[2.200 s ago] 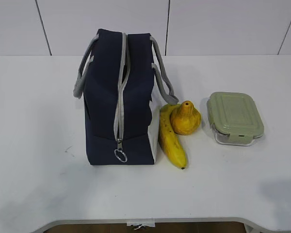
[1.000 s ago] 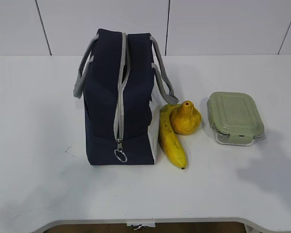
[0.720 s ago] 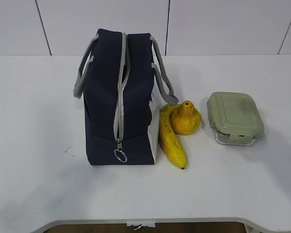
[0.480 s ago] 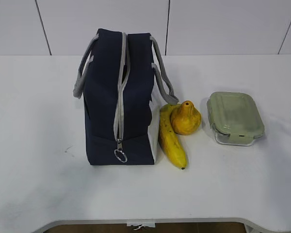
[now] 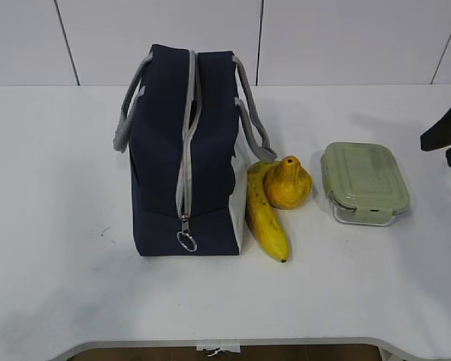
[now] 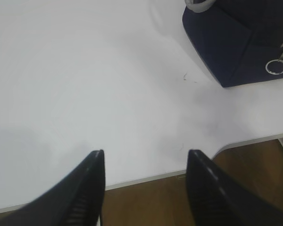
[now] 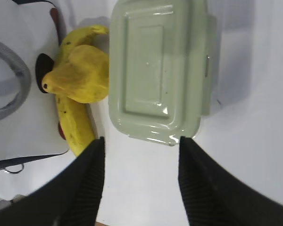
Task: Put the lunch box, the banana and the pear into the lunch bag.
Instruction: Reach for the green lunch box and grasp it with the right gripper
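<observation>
Navy lunch bag upright on white table, zipper open; banana touching bag side, pear against banana, lunch box apart at right.

Left wrist: left gripper jaws spread, empty, above table edge; bag corner top right.

Right wrist: right gripper jaws spread, empty, hovering near lunch box edge.

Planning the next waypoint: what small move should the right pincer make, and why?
Probably ease the open right pincer down over the green-lidded clear lunch box: it hangs just short of it, nothing held. The navy fabric lunch bag looks unzipped already, so that needs no opening.
</observation>
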Tool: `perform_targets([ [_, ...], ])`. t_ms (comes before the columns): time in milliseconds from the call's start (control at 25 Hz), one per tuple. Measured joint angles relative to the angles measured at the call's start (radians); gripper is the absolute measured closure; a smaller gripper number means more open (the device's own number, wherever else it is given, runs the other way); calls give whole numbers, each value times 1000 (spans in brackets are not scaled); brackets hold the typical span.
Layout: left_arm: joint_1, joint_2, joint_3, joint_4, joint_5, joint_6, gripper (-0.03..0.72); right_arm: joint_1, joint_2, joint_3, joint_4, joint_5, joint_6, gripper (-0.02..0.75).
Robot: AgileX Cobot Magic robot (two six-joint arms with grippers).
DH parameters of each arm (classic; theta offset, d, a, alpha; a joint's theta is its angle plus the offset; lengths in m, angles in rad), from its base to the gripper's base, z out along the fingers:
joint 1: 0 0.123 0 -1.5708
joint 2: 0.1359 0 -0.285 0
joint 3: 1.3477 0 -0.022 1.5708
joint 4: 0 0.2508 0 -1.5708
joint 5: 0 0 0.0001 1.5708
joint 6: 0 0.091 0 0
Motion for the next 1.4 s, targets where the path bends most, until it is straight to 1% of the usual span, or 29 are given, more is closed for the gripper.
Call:
perform_targets([
  [160,0,0,0,0,0,0,274,-82,82,-28,137,103,-123,342],
  [240,0,0,0,0,0,0,274,-99,126,-44,165,135,-159,342],
  [400,0,0,0,0,0,0,274,-108,185,-72,175,144,-179,342],
  [520,0,0,0,0,0,0,274,-108,191,-75,157,138,-183,343],
  [680,0,0,0,0,0,0,274,-108,191,-77,144,98,-185,337],
  [720,0,0,0,0,0,0,274,-108,191,-77,144,93,-185,323],
  [840,0,0,0,0,0,0,274,-108,214,-79,166,91,-185,197],
  [920,0,0,0,0,0,0,274,-108,247,-83,197,91,-185,134],
  [1040,0,0,0,0,0,0,274,-108,295,-91,233,99,-191,120],
  [1240,0,0,0,0,0,0,274,-108,394,-112,301,129,-267,122],
  [1400,0,0,0,0,0,0,274,-108,451,-147,311,135,-290,127],
])
